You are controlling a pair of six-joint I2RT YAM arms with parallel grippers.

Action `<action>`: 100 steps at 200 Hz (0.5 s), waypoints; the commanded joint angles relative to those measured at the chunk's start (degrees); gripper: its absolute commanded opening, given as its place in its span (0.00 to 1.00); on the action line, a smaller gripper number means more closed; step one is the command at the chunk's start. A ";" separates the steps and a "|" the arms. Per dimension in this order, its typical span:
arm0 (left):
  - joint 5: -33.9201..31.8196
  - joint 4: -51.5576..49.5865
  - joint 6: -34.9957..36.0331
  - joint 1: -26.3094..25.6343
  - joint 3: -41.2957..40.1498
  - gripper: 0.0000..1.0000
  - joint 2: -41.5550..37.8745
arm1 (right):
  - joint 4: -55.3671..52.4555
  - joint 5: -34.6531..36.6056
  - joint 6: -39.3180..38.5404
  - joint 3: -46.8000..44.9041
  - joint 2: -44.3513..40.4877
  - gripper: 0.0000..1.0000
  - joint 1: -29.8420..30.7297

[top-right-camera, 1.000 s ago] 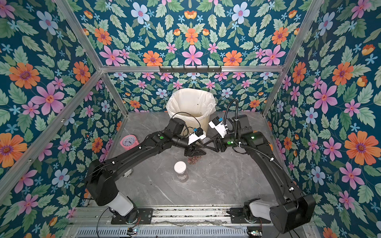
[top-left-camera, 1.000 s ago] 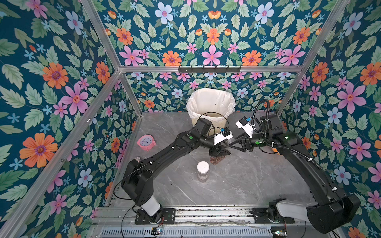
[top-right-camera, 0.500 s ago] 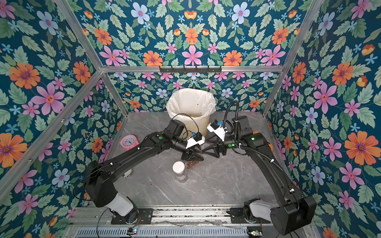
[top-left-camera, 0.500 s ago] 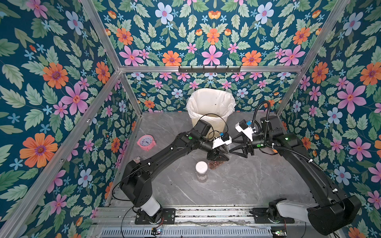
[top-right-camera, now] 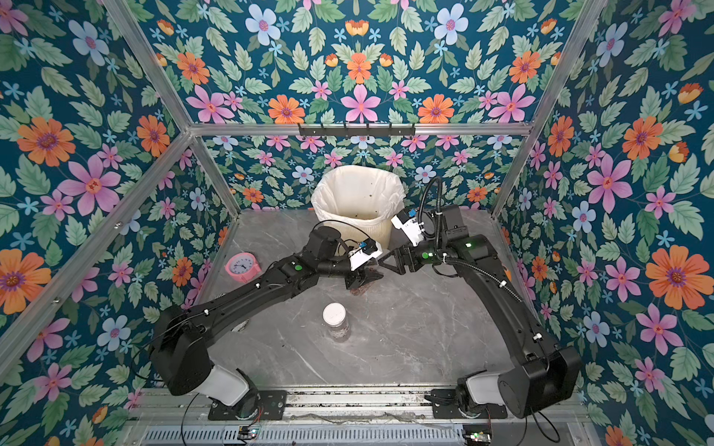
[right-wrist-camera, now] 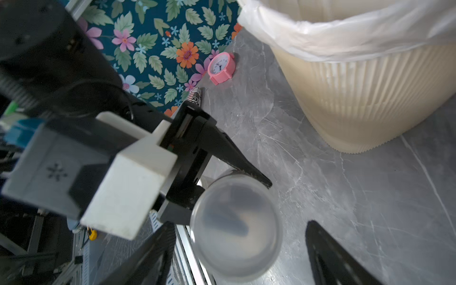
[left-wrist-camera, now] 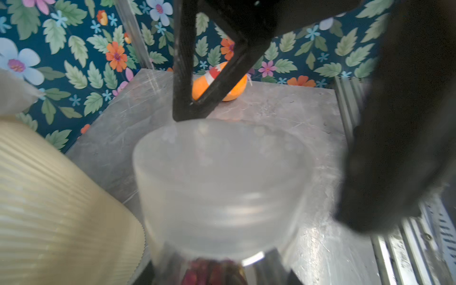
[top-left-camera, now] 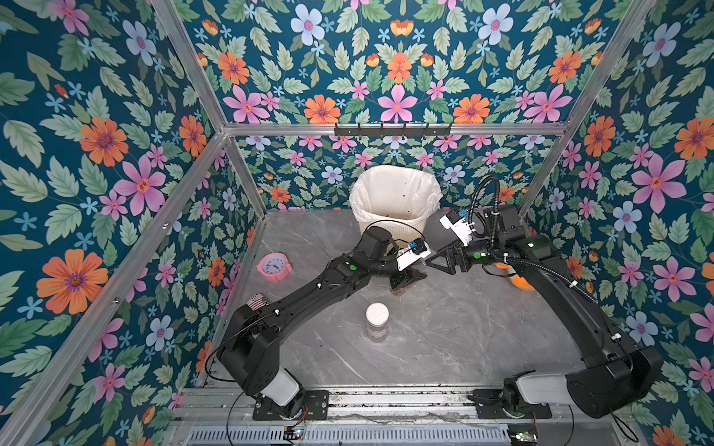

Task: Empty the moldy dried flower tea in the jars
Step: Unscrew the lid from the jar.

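One jar [top-left-camera: 405,281] of reddish dried flower tea [left-wrist-camera: 212,271] tilts a little above the table's middle, with my left gripper [top-left-camera: 402,275] [left-wrist-camera: 217,271] shut on its body below the translucent lid [left-wrist-camera: 219,172] [right-wrist-camera: 237,227]. My right gripper [top-left-camera: 430,263] [right-wrist-camera: 240,223] is open at the lid. Its fingers [right-wrist-camera: 328,251] stand on either side with gaps, and one fingertip [left-wrist-camera: 179,116] is at the lid's far edge. The other jar [top-left-camera: 377,316] [top-right-camera: 334,316], white-lidded, stands upright nearer the front.
The cream ribbed bin [top-left-camera: 394,228] [top-right-camera: 359,226] [right-wrist-camera: 370,98] with a white liner stands at the back, just behind both grippers. A pink clock [top-left-camera: 274,267] and a striped can [top-left-camera: 257,300] lie at the left edge, an orange toy [left-wrist-camera: 229,93] at the right.
My right gripper, shut at the lid a second ago, has opened and now straddles it. The left arm still holds the jar and has shifted only slightly.
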 commanded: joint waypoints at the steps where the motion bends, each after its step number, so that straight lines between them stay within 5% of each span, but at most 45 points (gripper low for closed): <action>1: -7.64 5.20 -1.91 -0.23 0.23 0.47 0.42 | 2.14 3.73 9.44 1.90 2.10 0.80 0.08; 74: -12.30 5.37 -1.45 -1.21 1.01 0.47 2.23 | 3.75 4.42 15.58 5.02 5.85 0.73 1.50; 100: -11.74 5.20 -1.31 -1.30 1.00 0.46 1.98 | 2.15 2.86 14.54 6.25 7.17 0.61 1.73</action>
